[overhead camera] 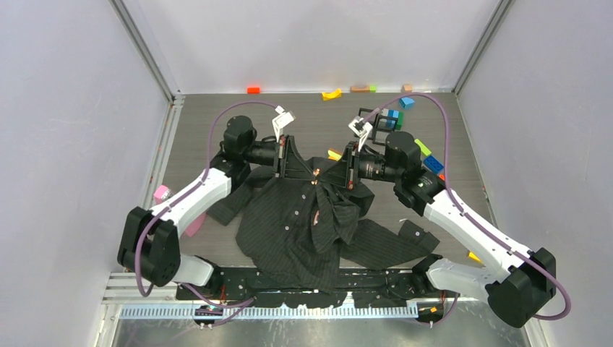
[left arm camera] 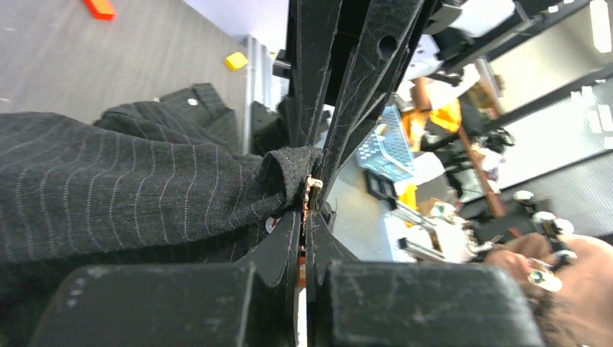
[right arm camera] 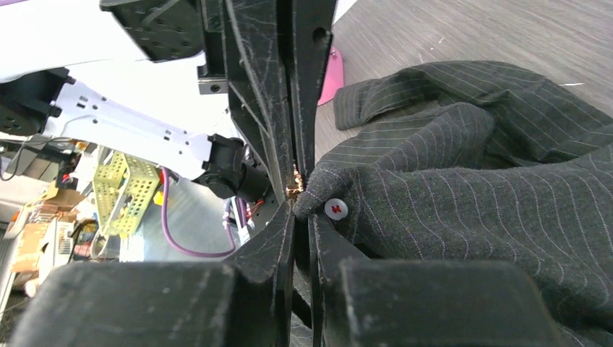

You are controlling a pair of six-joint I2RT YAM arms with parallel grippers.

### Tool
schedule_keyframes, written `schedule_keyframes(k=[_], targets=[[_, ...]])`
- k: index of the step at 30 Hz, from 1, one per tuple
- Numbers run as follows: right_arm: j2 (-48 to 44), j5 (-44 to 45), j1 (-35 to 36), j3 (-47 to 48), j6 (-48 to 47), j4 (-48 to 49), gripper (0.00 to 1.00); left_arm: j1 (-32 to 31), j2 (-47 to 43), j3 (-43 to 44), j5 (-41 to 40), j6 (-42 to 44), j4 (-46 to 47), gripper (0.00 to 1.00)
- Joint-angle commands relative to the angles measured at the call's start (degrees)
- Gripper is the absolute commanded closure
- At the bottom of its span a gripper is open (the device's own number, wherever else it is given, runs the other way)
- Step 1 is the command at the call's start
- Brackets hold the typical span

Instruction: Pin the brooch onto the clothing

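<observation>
Two claws are meeting tip to tip over the collar end of the shirt (overhead camera: pixel 296 224). The shirt is lying crumpled across the middle of the table (overhead camera: pixel 209 123), its hem reaching toward the near edge and its collar pointing toward the far edge.

The left claw (left arm camera: pixel 304 215) is pressing its fingers fully together, and a small coppery brooch (left arm camera: pixel 312 189) is showing right at their tips. It appears to be pinching that brooch, though the part inside the grip is hidden. The right claw (right arm camera: pixel 301 211) is nearly closed and is nipping a raised fold of the dark pinstriped cloth, with a white button (right arm camera: pixel 335 210) sitting just beside its tips. Brooch and fold are touching, about midway between the table's left and right edges.

Judging by this, the pinning itself is under way: the cloth is being offered up and the brooch is being brought against it. The next move is likely calling for the pin to be pushed through the pinched fold while the right claw is holding the cloth taut, and then for the clasp to be closed. Whether the pin is already piercing the cloth cannot be told from these views.
</observation>
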Motion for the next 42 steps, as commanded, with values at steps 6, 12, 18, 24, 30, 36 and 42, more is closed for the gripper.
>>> schedule_keyframes(k=[6,12,18,24,30,36,42], targets=[[-5.6,5.4,-2.1,-0.8,-2.2,-2.1,0.75,0.5,-4.4,7.0,-7.4,23.7,-32.9,1.00],[-8.5,4.1,-2.6,-0.3,-3.1,-3.1,0.54,0.5,-4.3,8.0,-9.6,26.8,-37.1,1.00],[-9.4,6.0,-2.9,0.6,-4.4,-5.5,0.44,0.5,-4.6,8.2,-10.5,27.9,-38.4,1.00],[-8.5,28.4,-3.6,2.3,-3.3,-13.8,0.29,-6.1,-6.6,12.8,-23.1,47.1,-57.8,0.65],[-5.4,42.4,-7.4,2.1,2.8,-26.0,0.23,-9.4,-7.6,14.5,-32.7,49.5,-61.3,0.13],[-5.0,42.0,-13.1,-5.9,9.6,-30.2,0.20,-9.4,-10.5,14.0,-39.1,38.5,-50.7,0.00],[-4.6,41.1,-13.5,-14.9,12.7,-29.1,0.20,-8.7,-6.2,13.1,-53.2,29.8,-50.5,0.00]])
